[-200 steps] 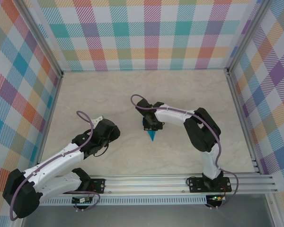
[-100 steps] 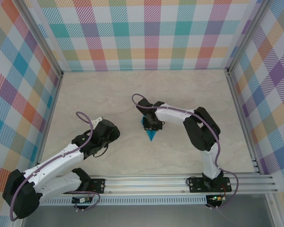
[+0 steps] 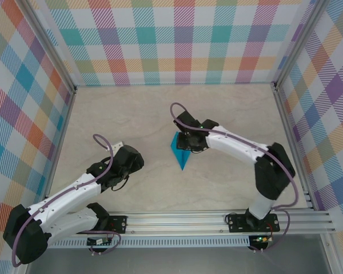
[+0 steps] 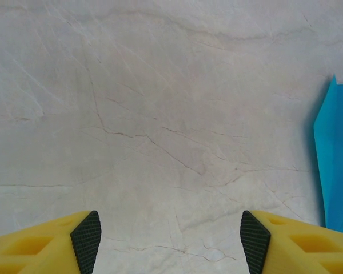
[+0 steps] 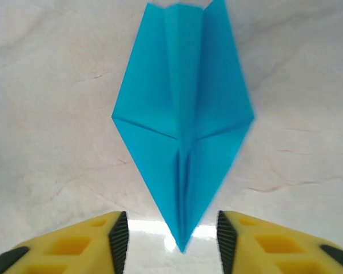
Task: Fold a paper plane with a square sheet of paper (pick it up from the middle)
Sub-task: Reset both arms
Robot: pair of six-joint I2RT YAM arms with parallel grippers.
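The paper plane (image 3: 178,152) is a cyan-blue dart lying flat on the marble table, nose toward the near edge. In the right wrist view the paper plane (image 5: 183,120) shows its centre crease and two wings. Its nose lies between my right gripper's (image 5: 170,242) open pads, touching neither. In the top view the right gripper (image 3: 187,145) hovers over the plane's right side. My left gripper (image 4: 170,242) is open over bare table with nothing between its fingers. The plane's edge (image 4: 335,165) shows at the right of that view. From above, the left gripper (image 3: 135,158) sits left of the plane.
The marble table (image 3: 131,114) is walled by checked panels, with metal posts (image 3: 51,51) at the corners. An aluminium rail (image 3: 206,220) with both arm bases runs along the near edge.
My right gripper has opened and let go of the plane, and the gripper has risen above it. More of the plane now shows on the table. The left gripper has opened wider.
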